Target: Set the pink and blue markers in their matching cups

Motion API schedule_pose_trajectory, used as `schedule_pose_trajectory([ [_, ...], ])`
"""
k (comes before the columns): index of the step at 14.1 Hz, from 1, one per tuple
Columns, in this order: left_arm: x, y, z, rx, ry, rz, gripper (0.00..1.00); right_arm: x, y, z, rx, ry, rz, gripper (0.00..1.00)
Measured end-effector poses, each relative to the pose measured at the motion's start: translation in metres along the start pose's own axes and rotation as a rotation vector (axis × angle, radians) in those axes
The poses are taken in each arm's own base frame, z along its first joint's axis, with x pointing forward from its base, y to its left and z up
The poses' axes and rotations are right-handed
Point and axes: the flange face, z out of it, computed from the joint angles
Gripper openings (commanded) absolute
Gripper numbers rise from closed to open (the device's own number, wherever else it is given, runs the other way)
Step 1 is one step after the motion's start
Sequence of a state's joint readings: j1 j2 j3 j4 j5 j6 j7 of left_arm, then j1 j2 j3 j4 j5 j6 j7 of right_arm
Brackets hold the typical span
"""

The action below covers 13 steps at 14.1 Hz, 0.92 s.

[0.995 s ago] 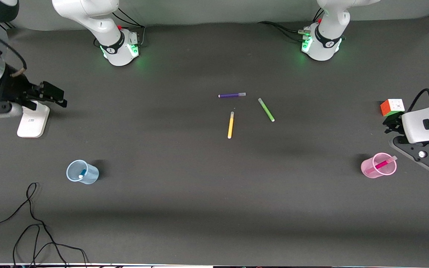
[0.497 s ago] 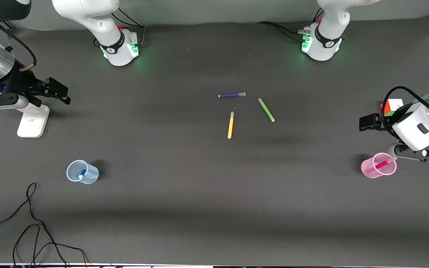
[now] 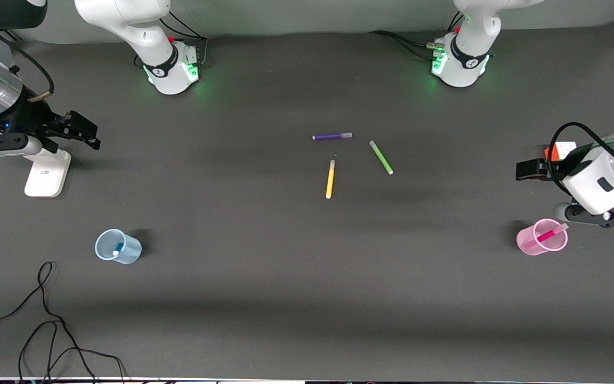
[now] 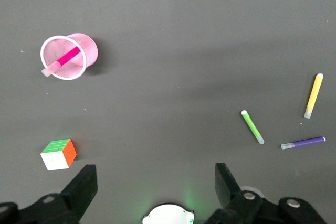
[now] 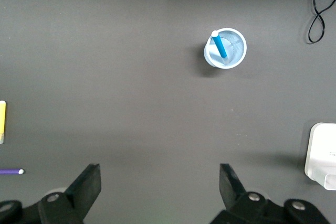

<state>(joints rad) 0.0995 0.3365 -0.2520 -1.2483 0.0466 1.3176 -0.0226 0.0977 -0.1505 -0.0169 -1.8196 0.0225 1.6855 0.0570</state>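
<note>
The pale blue cup [image 3: 118,246] stands at the right arm's end with the blue marker [image 3: 118,248] inside it; both show in the right wrist view, cup [image 5: 234,56] and marker [image 5: 219,45]. The pink cup [image 3: 542,237] stands at the left arm's end with the pink marker [image 3: 544,235] leaning in it; the left wrist view shows cup [image 4: 86,48] and marker [image 4: 65,59]. My right gripper [image 3: 86,130] is open and empty, up over the table by the white stand. My left gripper [image 3: 528,170] is open and empty, over the table beside the cube.
A purple pen [image 3: 332,136], a green pen [image 3: 381,157] and a yellow pen [image 3: 330,179] lie mid-table. A colour cube [image 3: 564,148] sits at the left arm's end, a white stand [image 3: 46,173] at the right arm's end. A black cable [image 3: 46,320] loops near the front corner.
Both arms have swung: my left gripper moved in toward the table's middle and its far side, and my right gripper shifted slightly. The cups, markers and pens have not moved.
</note>
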Motion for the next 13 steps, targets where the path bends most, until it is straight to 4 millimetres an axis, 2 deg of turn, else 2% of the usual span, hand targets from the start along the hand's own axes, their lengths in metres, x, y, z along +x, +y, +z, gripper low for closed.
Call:
schedule_pose_trajectory([
  [3, -0.004, 0.002, 0.005, 0.005, -0.005, -0.001, 1.0, 0.001, 0.0, 0.003, -0.002, -0.006, 0.0, 1.0],
  [5, -0.007, 0.005, 0.005, 0.015, 0.053, -0.001, 1.0, 0.002, -0.001, 0.004, -0.002, -0.007, -0.002, 1.0],
  [7, -0.021, 0.015, 0.011, 0.036, 0.135, 0.003, 1.0, 0.002, -0.003, 0.005, -0.002, -0.009, -0.005, 1.0],
  [9, -0.043, 0.021, 0.012, 0.058, 0.189, 0.002, 1.0, 0.003, -0.003, 0.005, -0.003, -0.01, -0.006, 1.0],
  [11, -0.059, 0.014, 0.0, 0.065, 0.232, -0.021, 1.0, 0.003, -0.003, 0.006, -0.003, -0.011, -0.006, 1.0],
  [13, -0.066, 0.0, -0.008, 0.058, 0.247, -0.05, 1.0, 0.003, -0.003, 0.006, -0.003, -0.011, -0.006, 1.0],
])
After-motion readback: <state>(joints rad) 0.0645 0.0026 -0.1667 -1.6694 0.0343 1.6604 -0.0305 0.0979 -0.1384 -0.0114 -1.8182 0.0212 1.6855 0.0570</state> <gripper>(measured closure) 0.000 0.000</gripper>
